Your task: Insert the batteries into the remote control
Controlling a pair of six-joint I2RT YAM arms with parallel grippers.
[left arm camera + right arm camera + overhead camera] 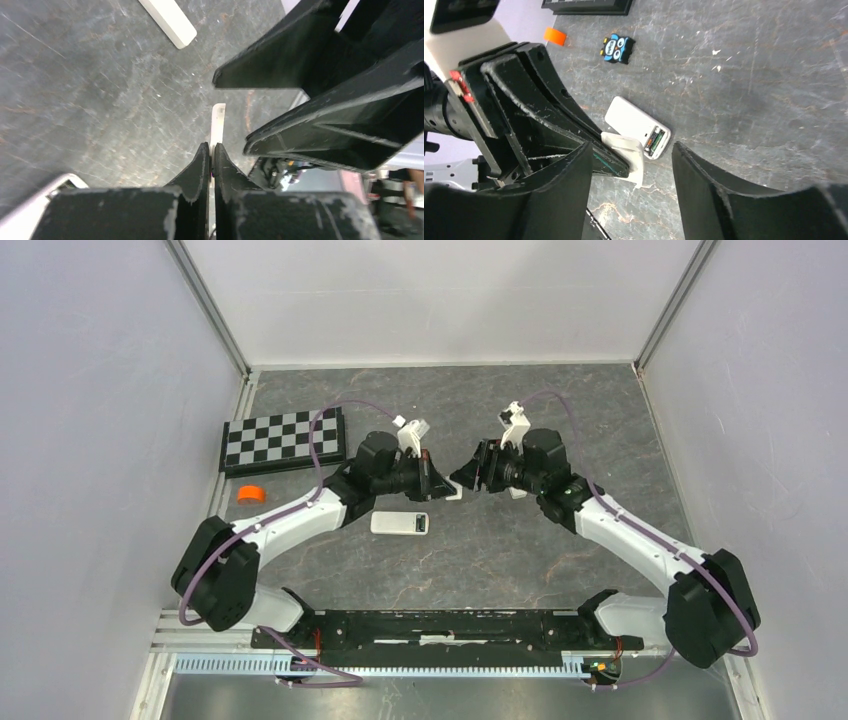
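The white remote control (pixel 400 523) lies flat in front of both arms, its battery bay open at the right end. In the right wrist view the remote control (pixel 636 126) shows slim batteries (pixel 655 140) with greenish and reddish tints lying inside that bay. My left gripper (pixel 438 484) hangs just above and behind the remote, shut on a thin white battery cover (pixel 218 122) that sticks out past its tips (pixel 211 146). My right gripper (pixel 468 476) faces it, open (pixel 631 147), with the cover (pixel 634 157) between its fingers but apart from them.
A checkerboard (pixel 283 438) lies at the back left, with an orange tape roll (pixel 249 494) in front of it. A small owl figure (pixel 616 48) sits on the table beyond the remote. A white bar-shaped piece (pixel 167 20) lies past the left gripper.
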